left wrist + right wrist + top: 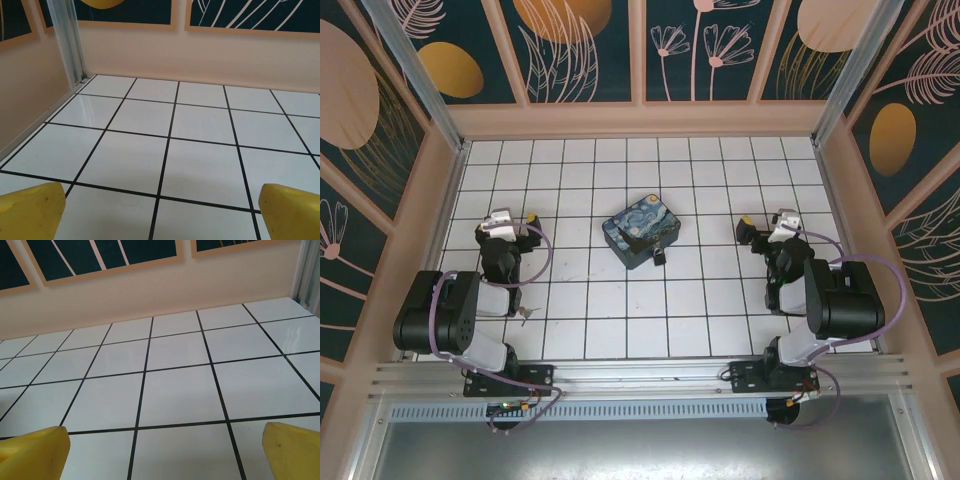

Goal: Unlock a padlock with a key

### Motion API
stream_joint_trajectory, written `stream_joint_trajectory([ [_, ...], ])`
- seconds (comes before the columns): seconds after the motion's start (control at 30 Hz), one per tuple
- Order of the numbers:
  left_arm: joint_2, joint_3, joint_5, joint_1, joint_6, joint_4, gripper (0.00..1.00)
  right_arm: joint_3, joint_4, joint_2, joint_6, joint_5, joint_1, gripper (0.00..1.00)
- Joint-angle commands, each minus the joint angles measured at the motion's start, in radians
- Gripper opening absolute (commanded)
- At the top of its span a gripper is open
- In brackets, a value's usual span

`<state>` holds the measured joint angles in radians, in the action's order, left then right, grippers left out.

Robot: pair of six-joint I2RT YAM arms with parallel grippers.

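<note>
padlock (660,257): being left on the white tiles, touching the near right corner of the swirl-painted box (640,234), well apart from both arms
key (525,312): being shown as a thin grey sliver flat on the tiles, just beside the left arm's lower links
left gripper (528,228): being held wide apart with nothing in it; in the wrist view, bare tile is being framed by its yellow fingertips (31,211)
right gripper (748,233): being held wide apart too, and empty
step in hand: probably the key is being gone for first, and the left arm is being favoured as the closer one
doing it well: the wrist is being better brought back toward the base and straight down, with the key's head being pinched so the blade is left free
risk: a flat sliver is easily being skidded by one finger landing first
</note>
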<state>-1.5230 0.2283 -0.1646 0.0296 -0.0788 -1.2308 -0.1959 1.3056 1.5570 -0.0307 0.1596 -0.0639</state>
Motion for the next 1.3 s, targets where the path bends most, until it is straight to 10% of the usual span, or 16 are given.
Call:
stream_joint_trajectory([
  [0.0, 0.006, 0.005, 0.004, -0.007, 0.011, -0.045, 0.99, -0.014, 0.033, 0.005, 0.023, 0.011, -0.005, 0.99],
  [1.0, 0.008, 0.016, 0.020, -0.019, -0.005, -0.027, 0.99, -0.018, 0.029, 0.005, 0.021, 0.015, -0.008, 0.99],
  [1.27, 0.177, 0.455, -0.363, -0.020, -0.342, 0.963, 0.96, -0.229, -0.544, -0.207, -0.034, -0.221, 0.013, 0.95],
])
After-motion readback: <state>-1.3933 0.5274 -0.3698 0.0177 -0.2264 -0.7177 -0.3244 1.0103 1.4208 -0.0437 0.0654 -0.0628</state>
